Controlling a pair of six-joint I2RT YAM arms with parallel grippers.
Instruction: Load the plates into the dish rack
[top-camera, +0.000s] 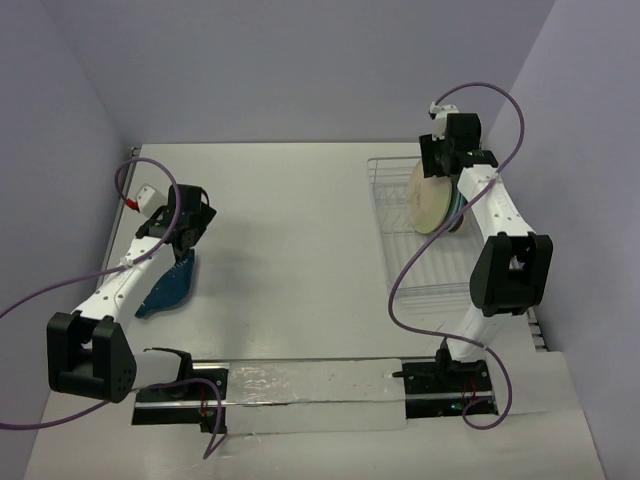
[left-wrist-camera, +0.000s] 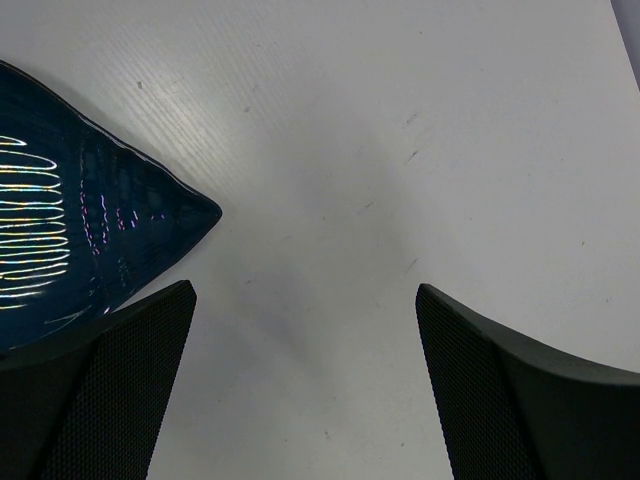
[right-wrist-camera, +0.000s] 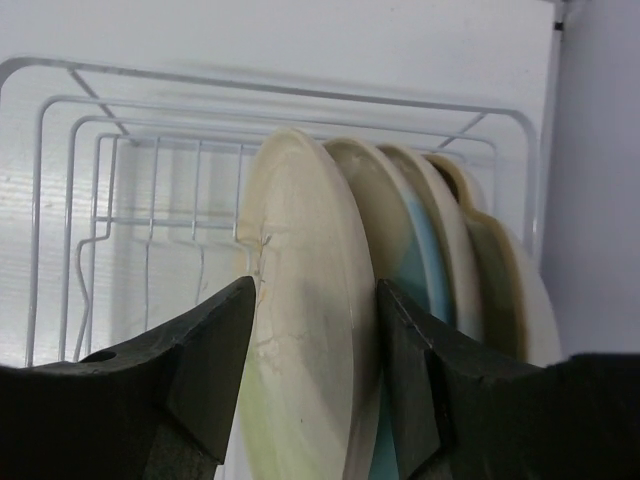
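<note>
Nearest the overhead lens, two black bases anchor the arms at the near edge of the matte white desk (top-camera: 290, 220). At left, the left pincer (top-camera: 183, 245) hangs over the far end of the dark blue plate (top-camera: 168, 287). A glossy leaf-shaped part of it shows beside the arm, its long axis running from near left to far right. At right, the dish rack (top-camera: 440, 270), a rectangle of thin white wire, lies with its long side running near to far. At its far end the right pincer (top-camera: 442, 168) sits at the top of a cream plate (top-camera: 430, 200) standing on edge, round face turned left. From the left wrist, the left pincer (left-wrist-camera: 305, 295) is spread wide, its dimpled black fingers (left-wrist-camera: 130, 380) holding nothing, with bare desk between them. The dark blue plate (left-wrist-camera: 80, 230), shiny with rainbow glints, tapers to a point just beside the left finger. From the right wrist, four plates stand upright in a row in the dish rack (right-wrist-camera: 150, 220), faces parallel. The cream plate (right-wrist-camera: 300, 200) is in front, smooth and faintly crazed, then a cream-and-blue plate (right-wrist-camera: 405, 240), then two more, the last greenish. The right pincer (right-wrist-camera: 315, 290) stands parted, one black finger on each side of the cream plate's rim; whether they touch it cannot be told.
</note>
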